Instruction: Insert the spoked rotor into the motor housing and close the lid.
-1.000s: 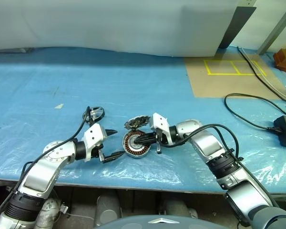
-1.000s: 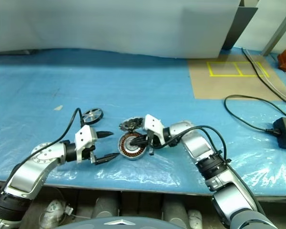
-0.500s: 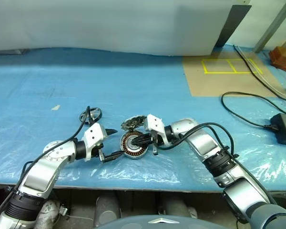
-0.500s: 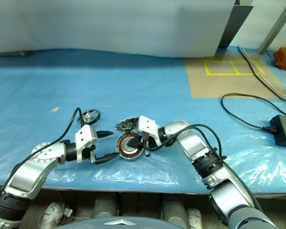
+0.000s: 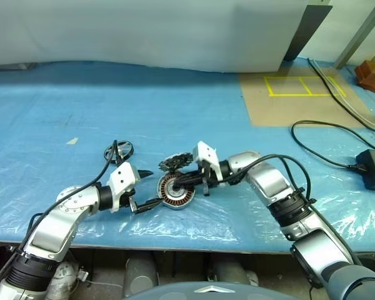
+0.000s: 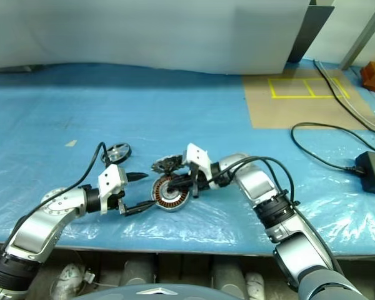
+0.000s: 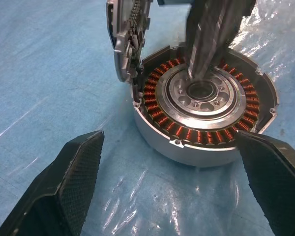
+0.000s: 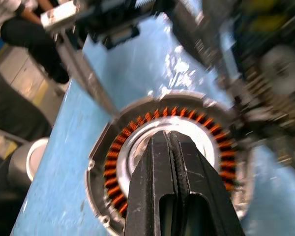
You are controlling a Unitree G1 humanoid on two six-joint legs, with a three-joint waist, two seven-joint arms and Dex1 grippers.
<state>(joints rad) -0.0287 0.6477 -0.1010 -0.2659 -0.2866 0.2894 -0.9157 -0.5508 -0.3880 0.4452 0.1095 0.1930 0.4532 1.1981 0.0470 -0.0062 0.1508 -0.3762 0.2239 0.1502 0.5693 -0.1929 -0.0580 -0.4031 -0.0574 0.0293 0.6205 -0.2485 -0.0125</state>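
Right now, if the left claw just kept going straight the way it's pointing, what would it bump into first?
Probably the motor housing: it lies straight ahead of the open left gripper, between its fingers.

head stereo: high, forward-down, far | 2 wrist cams: close, both share motor housing [image 7: 205, 115]

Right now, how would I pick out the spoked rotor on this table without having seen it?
Start at the blue plastic-covered table and find the open motor housing with copper windings near the front edge. Look beyond the left gripper: the spoked rotor lies flat there, a thin dark wheel-like ring, unlike the jagged-rimmed lid leaning against the housing.
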